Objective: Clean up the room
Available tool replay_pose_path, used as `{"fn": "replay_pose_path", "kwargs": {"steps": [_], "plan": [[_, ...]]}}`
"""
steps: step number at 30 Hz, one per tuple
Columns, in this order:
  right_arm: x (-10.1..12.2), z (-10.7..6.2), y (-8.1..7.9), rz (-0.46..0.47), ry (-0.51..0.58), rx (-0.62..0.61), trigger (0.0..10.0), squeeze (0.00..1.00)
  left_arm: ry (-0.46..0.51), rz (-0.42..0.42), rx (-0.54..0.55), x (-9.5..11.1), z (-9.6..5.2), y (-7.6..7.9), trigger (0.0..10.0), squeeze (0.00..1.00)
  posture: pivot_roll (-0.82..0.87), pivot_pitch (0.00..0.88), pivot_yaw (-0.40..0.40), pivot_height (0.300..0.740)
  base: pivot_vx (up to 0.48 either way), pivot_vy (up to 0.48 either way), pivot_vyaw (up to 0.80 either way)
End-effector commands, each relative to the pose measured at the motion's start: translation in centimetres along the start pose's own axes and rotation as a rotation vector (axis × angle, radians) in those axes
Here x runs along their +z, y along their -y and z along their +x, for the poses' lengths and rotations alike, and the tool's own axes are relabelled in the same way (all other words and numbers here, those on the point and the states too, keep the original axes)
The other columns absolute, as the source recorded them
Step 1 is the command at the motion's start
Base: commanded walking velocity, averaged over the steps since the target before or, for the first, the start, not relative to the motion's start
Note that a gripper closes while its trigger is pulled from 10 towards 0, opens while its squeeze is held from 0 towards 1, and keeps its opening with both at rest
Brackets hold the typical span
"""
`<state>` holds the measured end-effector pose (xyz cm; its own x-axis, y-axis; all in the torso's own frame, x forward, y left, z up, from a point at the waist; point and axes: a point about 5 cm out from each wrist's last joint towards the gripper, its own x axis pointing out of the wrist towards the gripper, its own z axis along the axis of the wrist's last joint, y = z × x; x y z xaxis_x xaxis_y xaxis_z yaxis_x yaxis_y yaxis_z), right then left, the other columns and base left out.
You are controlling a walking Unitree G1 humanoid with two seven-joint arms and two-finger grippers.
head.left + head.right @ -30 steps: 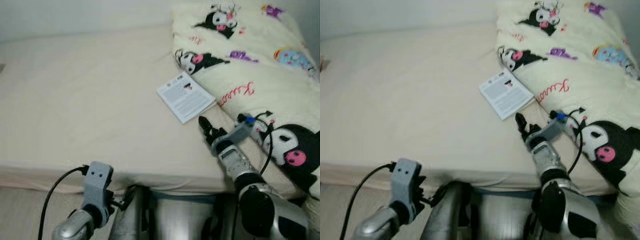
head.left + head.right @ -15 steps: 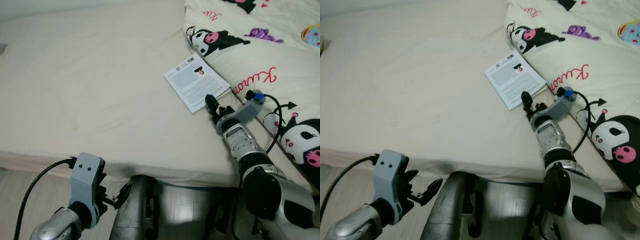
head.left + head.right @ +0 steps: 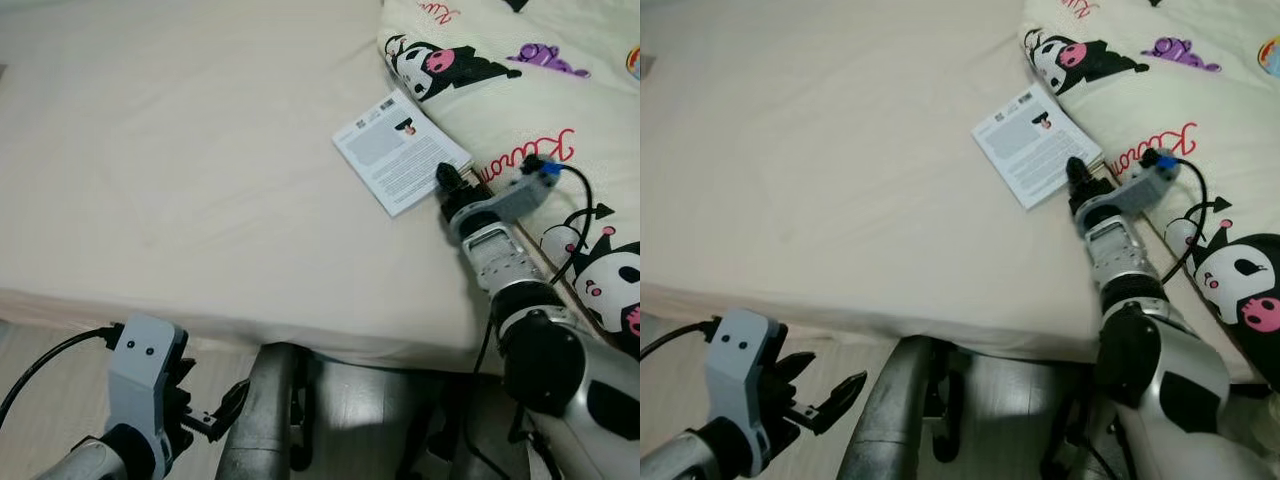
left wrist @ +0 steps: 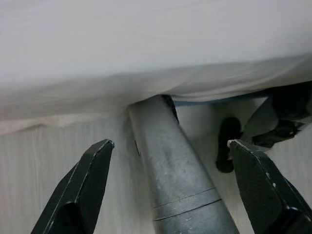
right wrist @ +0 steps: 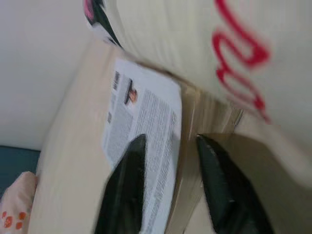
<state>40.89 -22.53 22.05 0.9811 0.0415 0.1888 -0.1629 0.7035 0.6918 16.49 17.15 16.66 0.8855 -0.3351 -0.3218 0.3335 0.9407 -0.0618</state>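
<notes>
One booklet [image 3: 402, 152] lies on the bed [image 3: 180, 180], its far corner tucked beside the cartoon-print duvet [image 3: 520, 90]. The right end effector [image 3: 446, 178] sits at the booklet's near edge — fingers parted. The left end effector [image 4: 168, 170] hangs below the bed, released.

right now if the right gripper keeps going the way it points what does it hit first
Most likely the book lying on the bed. The right gripper, fingers parted, points at its near corner beside the cartoon-print duvet. Depth is unclear, so contact may be immediate.
</notes>
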Motion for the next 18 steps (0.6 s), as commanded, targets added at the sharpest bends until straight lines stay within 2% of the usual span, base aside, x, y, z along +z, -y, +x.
{"fn": "replay_pose_path", "kwargs": {"steps": [1,11,17,18], "plan": [[-1.2,-0.2,0.0,0.032,-0.042,0.025,0.0,0.0,-0.027,-0.001,0.012,-0.3,-0.3,0.1,10.0,0.0,0.44,0.499,0.177,0.586,0.0,0.0,0.0],[-2.4,-0.6,0.0,0.027,-0.086,0.089,0.0,0.0,-0.034,-0.017,0.003,-0.2,0.0,0.4,10.0,0.0,0.43,0.485,0.163,0.586,0.0,0.0,0.0],[-2.7,-0.9,0.3,0.045,-0.08,0.126,0.0,0.0,-0.013,-0.027,0.005,0.2,0.9,0.3,10.0,0.0,0.42,0.472,0.149,0.586,0.0,0.0,0.0],[-2.9,-1.1,0.5,0.047,-0.078,0.132,0.0,0.0,-0.007,-0.03,0.005,0.2,1.5,0.3,10.0,0.0,0.41,0.467,0.142,0.586,0.0,0.0,0.0]]}}
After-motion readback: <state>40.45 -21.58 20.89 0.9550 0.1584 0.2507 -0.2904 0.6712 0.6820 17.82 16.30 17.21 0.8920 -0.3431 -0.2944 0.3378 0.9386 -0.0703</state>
